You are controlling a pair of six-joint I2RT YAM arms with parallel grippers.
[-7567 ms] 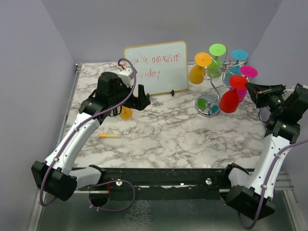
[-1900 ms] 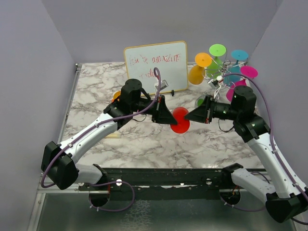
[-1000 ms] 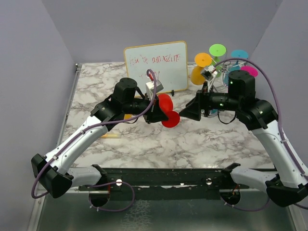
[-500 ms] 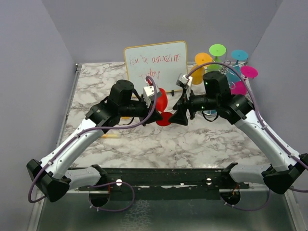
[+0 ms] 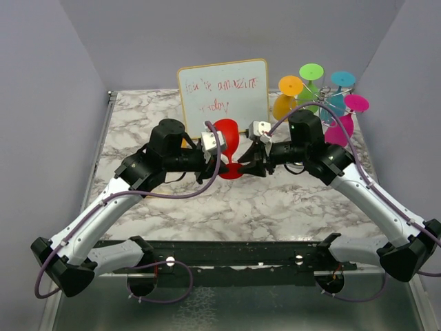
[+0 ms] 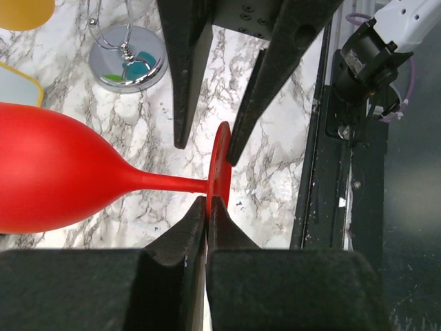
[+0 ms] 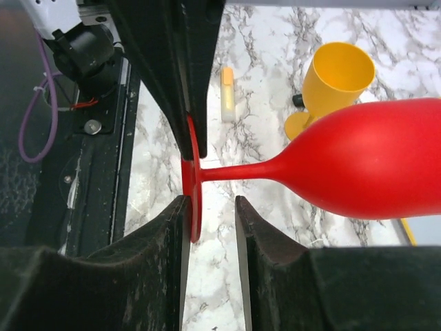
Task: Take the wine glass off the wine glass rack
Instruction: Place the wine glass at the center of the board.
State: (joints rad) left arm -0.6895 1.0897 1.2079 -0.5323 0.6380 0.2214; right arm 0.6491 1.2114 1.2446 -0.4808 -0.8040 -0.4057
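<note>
**Top view.** The glass [image 5: 226, 141] was off the rack [image 5: 319, 96]. It stood bowl up, left of the rack and nearer the arms, with its foot held well clear of the desk [image 5: 289, 200]. The left fingers [image 5: 213, 165] and right fingers [image 5: 247, 167] met at the foot from opposite sides. Counted here: one red glass, four more glasses on the rack (orange, green, teal, magenta) and one board [image 5: 224, 93]. The right arm hid the rack's lower part, so others might have hung there.

**Left wrist.** The left fingers [image 6: 176, 245] were pressed closed on the thin rim of the foot [image 6: 220, 162]. The right fingers [image 6: 186, 69] stood apart, one on each side of that foot, and did not clamp it. One rack base [image 6: 127, 58] showed beyond the bowl. An edge pinch is a weak hold, and the heavy bowl could probably swing the glass round in it.

**Right wrist.** The right fingers [image 7: 162, 248] were spread. The foot lay against one of them, with a clear gap to the other. If that finger dragged the foot as it backed away, the glass could likely twist loose and topple. One cup [image 7: 337, 76] and one stick [image 7: 227, 86] lay on the far side of the glass from the rack, where a falling bowl could strike the cup.
</note>
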